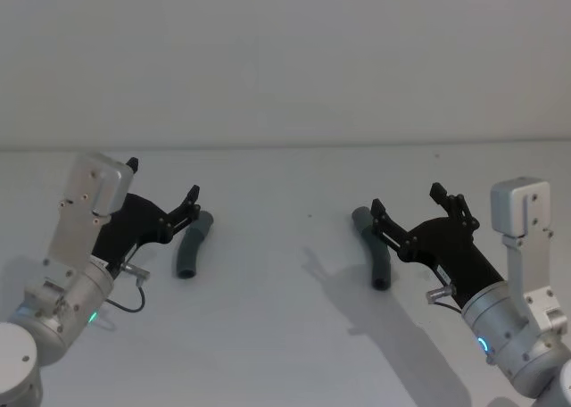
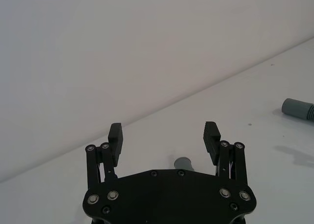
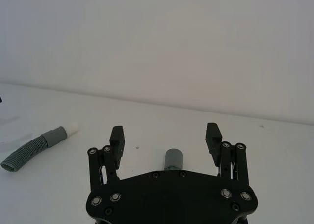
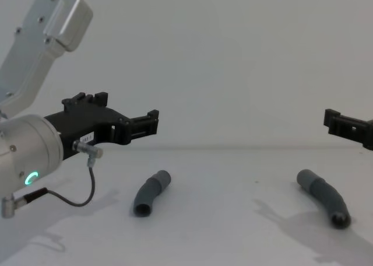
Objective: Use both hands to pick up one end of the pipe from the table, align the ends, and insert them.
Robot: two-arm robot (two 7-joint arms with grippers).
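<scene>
Two dark grey pipe pieces lie apart on the white table [image 1: 285, 336]. The left piece [image 1: 192, 245] [image 4: 150, 193] is ribbed and ends in a grey tip [image 3: 72, 127]. My left gripper [image 1: 163, 178] [image 2: 163, 130] [image 4: 125, 109] hovers open just above and beside it, and the piece's end [image 2: 183, 163] shows between the jaws. The right piece [image 1: 373, 251] [image 4: 325, 197] lies curved, and its round grey end [image 3: 173, 159] points up between the jaws of my open right gripper [image 1: 407, 200] [image 3: 165, 132] [image 4: 344, 123]. Neither gripper touches a piece.
A pale grey wall [image 1: 285, 59] rises behind the table's far edge. From the left wrist, the right piece [image 2: 298, 108] shows farther off. A thin cable [image 4: 87, 190] loops below the left wrist.
</scene>
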